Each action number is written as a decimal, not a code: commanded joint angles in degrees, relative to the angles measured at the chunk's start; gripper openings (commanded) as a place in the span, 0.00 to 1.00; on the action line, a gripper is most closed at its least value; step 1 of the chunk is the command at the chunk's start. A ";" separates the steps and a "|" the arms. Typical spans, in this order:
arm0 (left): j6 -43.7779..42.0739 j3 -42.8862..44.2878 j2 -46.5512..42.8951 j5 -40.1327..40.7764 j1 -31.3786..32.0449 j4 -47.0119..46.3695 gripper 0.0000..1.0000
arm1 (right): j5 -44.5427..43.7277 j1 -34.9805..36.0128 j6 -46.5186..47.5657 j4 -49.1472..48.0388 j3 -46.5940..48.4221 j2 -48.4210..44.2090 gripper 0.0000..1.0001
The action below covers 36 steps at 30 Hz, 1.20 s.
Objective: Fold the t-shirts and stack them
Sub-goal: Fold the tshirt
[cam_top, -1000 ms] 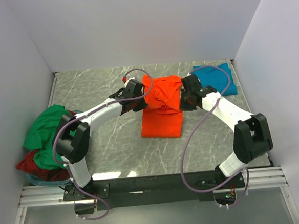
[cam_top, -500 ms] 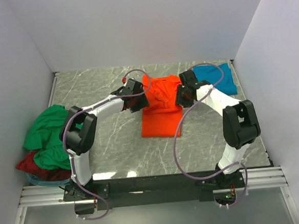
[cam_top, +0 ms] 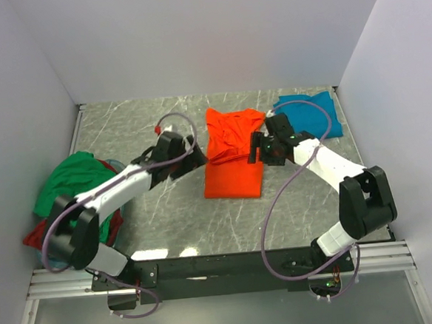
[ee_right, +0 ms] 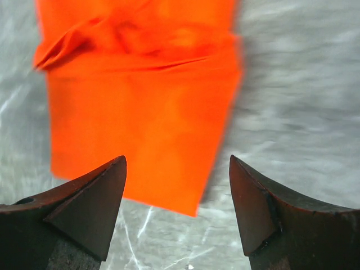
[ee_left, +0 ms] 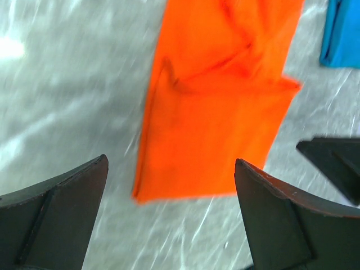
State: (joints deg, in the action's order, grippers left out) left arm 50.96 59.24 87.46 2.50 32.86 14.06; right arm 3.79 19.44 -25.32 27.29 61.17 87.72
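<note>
Top view: we find the orange t-shirt point(cam_top: 233, 161) folded at the centre of the bench point(cam_top: 147, 130), its far end rumpled. The left claw point(cam_top: 196, 157) and the right claw point(cam_top: 255, 149) flank it. The teal t-shirt point(cam_top: 313, 114) lies far right. The green t-shirt point(cam_top: 66, 186) and the dark red t-shirt point(cam_top: 34, 235) are heaped at the left edge.

Left wrist view: claw released, 2 fingers wide apart above the orange cloth, gripping nothing.

Right wrist view: claw likewise released over the orange cloth.
</note>
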 commanded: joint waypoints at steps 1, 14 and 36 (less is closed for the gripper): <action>4.05 -8.95 -7.44 -1.53 0.71 -2.02 0.99 | 5.34 4.54 3.08 -5.13 -0.70 -0.80 0.80; 8.63 -23.73 -28.22 3.03 2.03 5.62 1.00 | 7.46 12.20 1.94 -8.13 15.11 18.00 0.80; 8.19 -25.76 -33.06 3.48 2.03 6.59 0.99 | -0.89 8.33 6.06 -5.93 33.31 31.90 0.80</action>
State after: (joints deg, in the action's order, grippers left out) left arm 58.39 34.41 55.68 5.87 34.70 21.85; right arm 4.47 29.23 -22.15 21.47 89.54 119.11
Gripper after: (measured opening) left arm 0.995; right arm 0.799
